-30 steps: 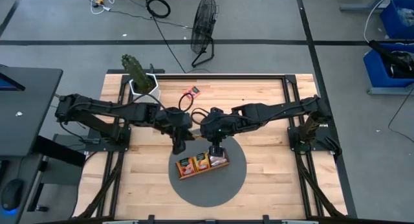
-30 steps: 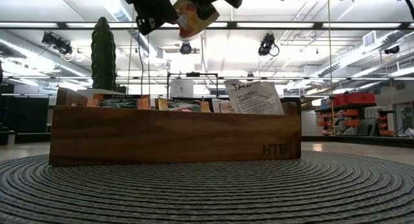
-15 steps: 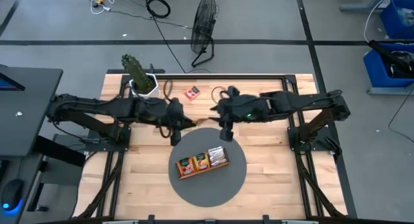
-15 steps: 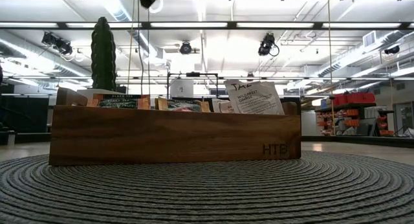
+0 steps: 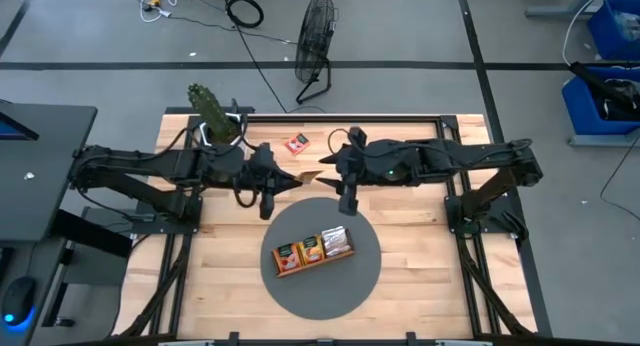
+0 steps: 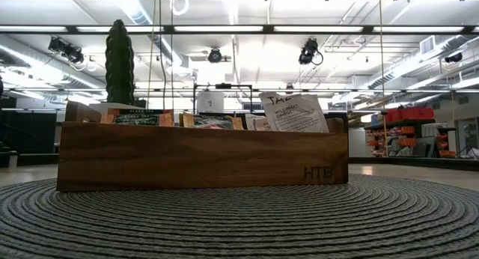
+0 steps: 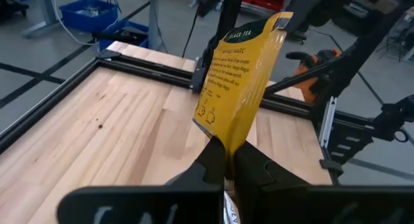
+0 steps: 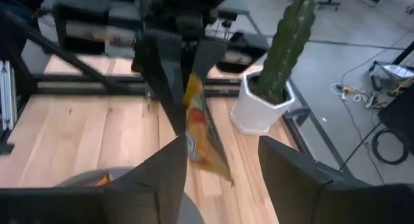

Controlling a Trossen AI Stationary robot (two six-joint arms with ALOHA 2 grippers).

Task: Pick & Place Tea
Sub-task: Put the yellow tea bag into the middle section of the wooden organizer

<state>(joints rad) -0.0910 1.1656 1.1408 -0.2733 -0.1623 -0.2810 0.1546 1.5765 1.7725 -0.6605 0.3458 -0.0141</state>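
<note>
- My left claw (image 7: 225,164) is clenched on a yellow tea sachet (image 7: 239,81), pinching its lower corner so the packet stands up out of my fingers, tilted a little.
- In the high view that same sachet (image 5: 308,176) hangs in the air above the bare worktop (image 5: 420,276), between my two claws, clear of the round grey mat (image 5: 365,281).
- My right claw (image 8: 220,166) is released, its fingers spread wide; the sachet (image 8: 202,130) sits just ahead of the gap, gripped from the far side by my other claw and touching neither right finger.
- A second, red sachet (image 5: 296,143) lies flat on the worktop near the potted cactus (image 5: 212,112).
- More tea stands in the wooden tray (image 5: 315,250) on the mat, well apart from both claws.
</note>
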